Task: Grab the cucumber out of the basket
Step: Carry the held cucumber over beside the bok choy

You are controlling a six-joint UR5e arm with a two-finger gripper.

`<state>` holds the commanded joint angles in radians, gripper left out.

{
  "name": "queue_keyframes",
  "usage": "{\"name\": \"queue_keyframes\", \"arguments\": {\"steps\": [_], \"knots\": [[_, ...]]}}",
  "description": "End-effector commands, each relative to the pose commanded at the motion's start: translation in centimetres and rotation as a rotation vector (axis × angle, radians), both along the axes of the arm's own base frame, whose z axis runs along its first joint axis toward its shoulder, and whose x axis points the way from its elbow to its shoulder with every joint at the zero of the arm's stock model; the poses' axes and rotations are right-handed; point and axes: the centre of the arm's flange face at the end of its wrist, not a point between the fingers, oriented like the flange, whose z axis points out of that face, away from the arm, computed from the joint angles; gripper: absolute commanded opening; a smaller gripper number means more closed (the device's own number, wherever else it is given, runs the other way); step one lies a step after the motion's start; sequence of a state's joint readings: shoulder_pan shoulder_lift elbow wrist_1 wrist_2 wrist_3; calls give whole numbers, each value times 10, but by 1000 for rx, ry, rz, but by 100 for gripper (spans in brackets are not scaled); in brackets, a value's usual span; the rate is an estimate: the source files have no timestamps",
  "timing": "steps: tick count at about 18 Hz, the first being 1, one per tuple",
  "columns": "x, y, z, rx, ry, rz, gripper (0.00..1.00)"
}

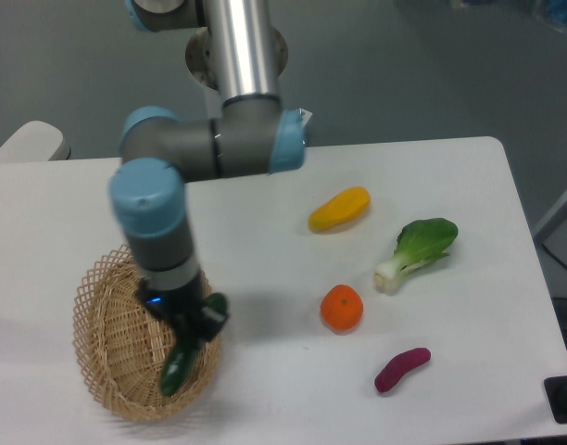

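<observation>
The dark green cucumber [176,370] is held tilted over the right side of the oval wicker basket [100,320], its lower end seen against the wicker and its upper end sticking out past the gripper. My gripper [189,329] points down over the basket and its black fingers are closed around the cucumber's middle. The gripper hides the middle of the cucumber. I cannot tell whether the cucumber still touches the basket floor.
To the right on the white table lie a yellow vegetable [339,209], a bok choy [415,250], an orange fruit [342,308] and a purple sweet potato [401,369]. The basket sits near the table's front left edge.
</observation>
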<state>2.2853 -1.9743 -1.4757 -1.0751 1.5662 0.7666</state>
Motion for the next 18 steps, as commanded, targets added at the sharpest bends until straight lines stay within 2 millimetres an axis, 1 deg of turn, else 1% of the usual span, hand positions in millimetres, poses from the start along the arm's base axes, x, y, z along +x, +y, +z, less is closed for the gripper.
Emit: {"name": "queue_keyframes", "arguments": {"steps": [1, 2, 6, 10, 12, 14, 18], "knots": [[-18, -14, 5, -12, 2, -14, 26], [-38, -31, 8, -30, -3, -26, 26], [-106, -96, 14, -80, -15, -95, 26], [-159, -151, 13, -107, -13, -177, 26], [-174, -169, 13, -115, -8, -203, 26], [-184, -181, 13, -118, -5, -226, 26], [-196, -195, 12, -122, -2, -254, 26]]}}
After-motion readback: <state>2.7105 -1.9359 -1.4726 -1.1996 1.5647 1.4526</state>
